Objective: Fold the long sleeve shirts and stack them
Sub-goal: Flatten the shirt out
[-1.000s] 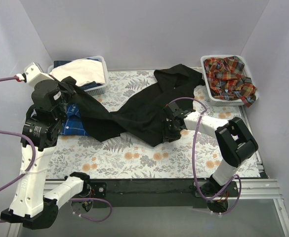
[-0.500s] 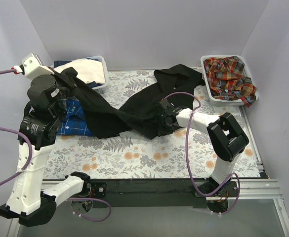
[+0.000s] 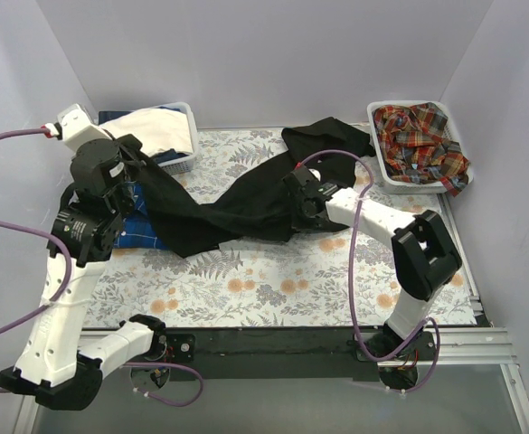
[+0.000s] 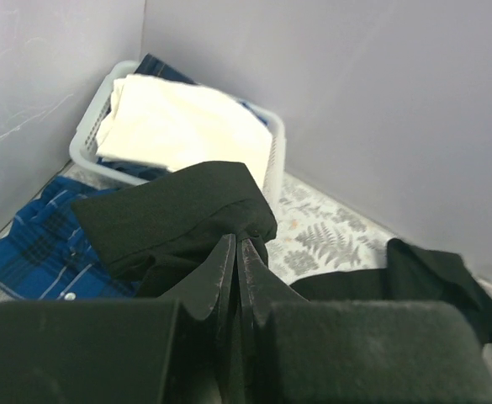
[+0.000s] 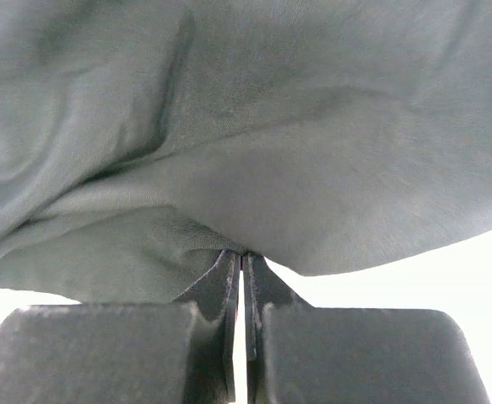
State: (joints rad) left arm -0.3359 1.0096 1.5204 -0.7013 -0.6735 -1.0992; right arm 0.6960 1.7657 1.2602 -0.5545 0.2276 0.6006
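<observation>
Seemingly spreading step: soft plain black button-front shirt [image 3: 246, 203] clamped in left claw [image 4: 237, 244] near far-left worktop [image 3: 273, 289] corner and right claw [image 5: 242, 257] mid-worktop; next, probably pulling taut and laying flat

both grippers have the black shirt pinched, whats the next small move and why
Probably ease the left gripper and right gripper a little apart. Both are shut on the black shirt, which lies bunched and twisted between them, partly over the blue checked shirt. Some tension should smooth it out for folding.
</observation>
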